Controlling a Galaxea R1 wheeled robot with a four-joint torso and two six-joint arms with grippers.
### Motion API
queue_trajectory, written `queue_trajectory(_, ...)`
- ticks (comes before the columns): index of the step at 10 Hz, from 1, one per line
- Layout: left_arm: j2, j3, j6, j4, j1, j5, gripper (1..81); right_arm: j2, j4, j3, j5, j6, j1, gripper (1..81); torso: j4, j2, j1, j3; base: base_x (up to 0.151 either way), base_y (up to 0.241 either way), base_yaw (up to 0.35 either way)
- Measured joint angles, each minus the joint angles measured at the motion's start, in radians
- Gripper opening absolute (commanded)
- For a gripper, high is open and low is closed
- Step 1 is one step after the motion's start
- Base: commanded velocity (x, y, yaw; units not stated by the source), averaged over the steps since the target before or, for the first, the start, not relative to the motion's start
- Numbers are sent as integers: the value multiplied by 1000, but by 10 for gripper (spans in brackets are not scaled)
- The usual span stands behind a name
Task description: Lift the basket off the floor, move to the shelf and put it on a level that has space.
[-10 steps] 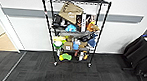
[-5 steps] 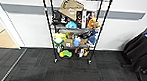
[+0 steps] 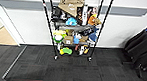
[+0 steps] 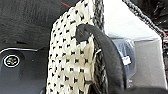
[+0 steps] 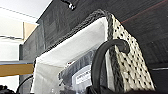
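The shelf (image 3: 72, 28), a tall black wire rack on small casters, stands straight ahead against the white wall. Its visible levels are crowded with cardboard boxes, toys and packets, and its top runs past the picture's upper edge. The cream-white woven basket (image 4: 72, 57) (image 5: 130, 65) hangs above the dark grey carpet floor (image 3: 72, 73). One black loop handle (image 4: 107, 50) rises into my left gripper (image 4: 120, 90), the other handle (image 5: 100, 57) into my right gripper (image 5: 100, 91). A dark plastic-wrapped package (image 5: 80, 75) lies inside the white lining.
At the right stands a black chair or bag (image 3: 141, 53). At the left a doorway opens onto tan wooden floor (image 3: 2, 37), with a metal strip (image 3: 14, 64) across the carpet. Open carpet lies between me and the rack.
The whole head view has shifted: the rack now looks larger and its top is cut off, so the camera has tipped downward.
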Motion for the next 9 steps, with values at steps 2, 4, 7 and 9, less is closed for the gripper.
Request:
queue_trajectory(2, -1, 1, 4, 0, 6, 6, 10, -8, 0, 10, 14, 0, -29, 10, 0, -2, -1, 16, 0, 0, 0)
queue_trajectory(4, -1, 1, 4, 0, 23, 13, 10, -7, 0, 10, 7, 0, -38, 10, 0, -2, -2, 48, 0, 0, 0)
queue_trajectory(7, -9, 1, 9, 1, 32, 12, 10, 20, 0, -9, -3, -3, -38, 10, 0, -2, -2, 93, 0, 0, 0)
queue_trajectory(9, -15, 1, 9, 3, 45, 2, 10, 43, 0, -33, -10, -4, -38, 10, 0, -2, -3, 125, 0, 0, 0)
